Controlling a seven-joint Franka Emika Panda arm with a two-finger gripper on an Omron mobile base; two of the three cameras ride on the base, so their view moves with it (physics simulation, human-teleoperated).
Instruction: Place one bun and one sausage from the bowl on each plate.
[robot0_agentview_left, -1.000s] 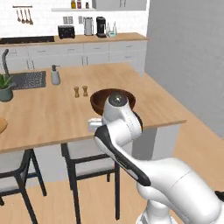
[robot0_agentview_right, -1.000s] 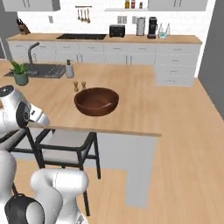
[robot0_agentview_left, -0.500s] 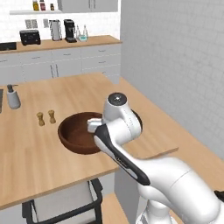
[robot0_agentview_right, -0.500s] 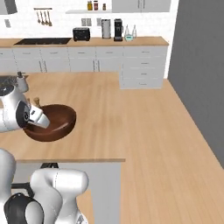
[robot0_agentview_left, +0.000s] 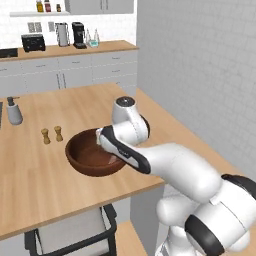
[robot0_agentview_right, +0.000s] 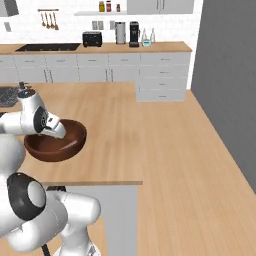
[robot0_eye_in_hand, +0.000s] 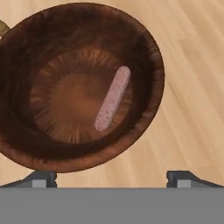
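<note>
The arm bends down over the bowl; its gripper hangs wide open and empty above the sausage.

Both base views look forward over the bowl; the hand view looks close down into it.

the bowl is dark reddish-brown wood, its grain radiating from the centre with a soft sheen. the sausage looks pale pink, speckled and matt. the table is smooth light wood.
</note>
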